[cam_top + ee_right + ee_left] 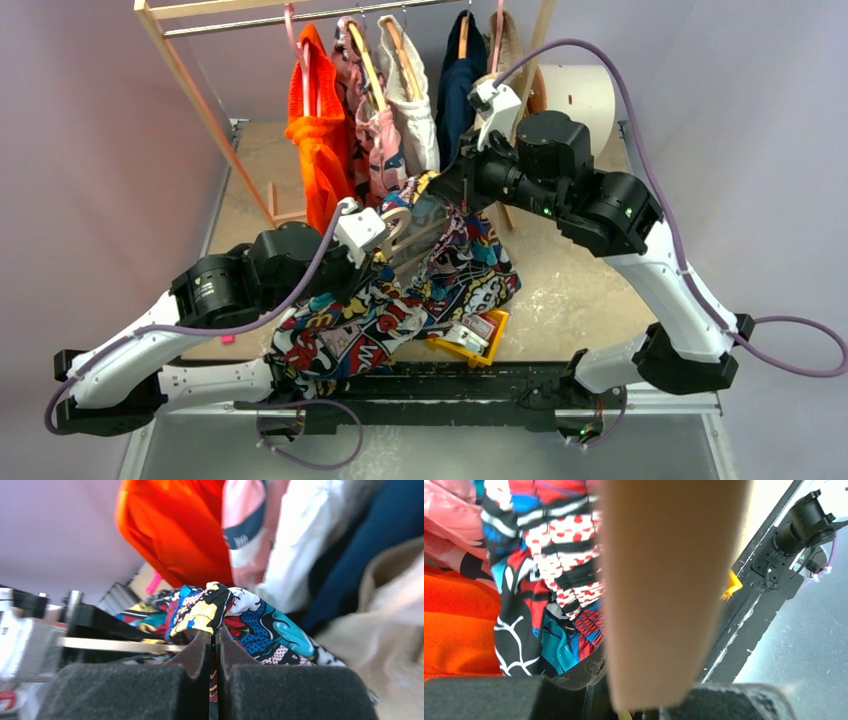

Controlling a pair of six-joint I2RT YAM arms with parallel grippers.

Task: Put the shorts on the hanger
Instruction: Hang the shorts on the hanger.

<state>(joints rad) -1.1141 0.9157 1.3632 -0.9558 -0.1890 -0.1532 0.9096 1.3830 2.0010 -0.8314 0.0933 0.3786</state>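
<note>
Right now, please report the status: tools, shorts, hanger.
Left tool shut on hanger. Right tool shut on shorts, one end held up. Orange garment hangs close behind.

The shorts are soft, matt printed cloth; the hanger looks smooth and matt (material unclear). The tabletop, at three o'clock of them, is rough chipboard.

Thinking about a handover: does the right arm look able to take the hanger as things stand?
Probably not yet. The hanger is close by, but the right gripper is shut on the shorts, and the left gripper clamps the hanger.
</note>
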